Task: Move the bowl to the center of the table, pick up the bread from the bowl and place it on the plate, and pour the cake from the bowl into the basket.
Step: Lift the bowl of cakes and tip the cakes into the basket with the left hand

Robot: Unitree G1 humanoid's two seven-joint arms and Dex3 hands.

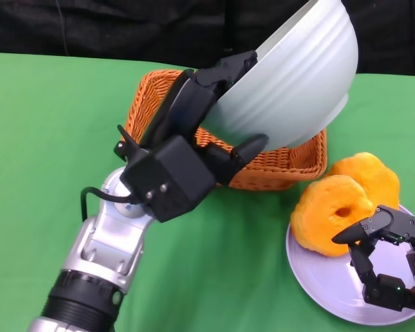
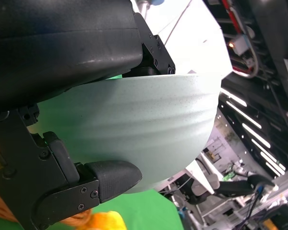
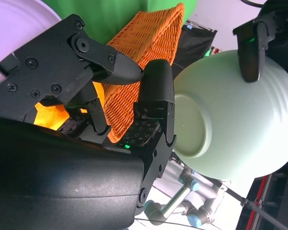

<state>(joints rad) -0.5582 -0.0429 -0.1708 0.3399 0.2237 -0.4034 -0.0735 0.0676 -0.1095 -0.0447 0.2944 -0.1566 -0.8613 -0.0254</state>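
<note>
head view, left robot hand (image 1: 194, 131) gripping tipped bowl (image 1: 301, 83)

tilted bowl (image 1: 301, 79) blocking basket (image 1: 277, 162) top, bread (image 1: 332, 214) crowding plate (image 1: 332, 283)

Robotics lab: another robot arm (image 3: 182, 201), ceiling strip lights (image 2: 252, 134).

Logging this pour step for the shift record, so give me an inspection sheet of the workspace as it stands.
Surface: green table.
Job's things: pale bowl tipped over the orange basket; bread lies on the plate, with an orange piece behind it; cake not visible.
Clutter: nothing seen.
Hands: left hand grips the bowl; right hand hovers over the plate, holding nothing.
Cables: black cable at the left wrist.
Surroundings: dark backdrop.
</note>
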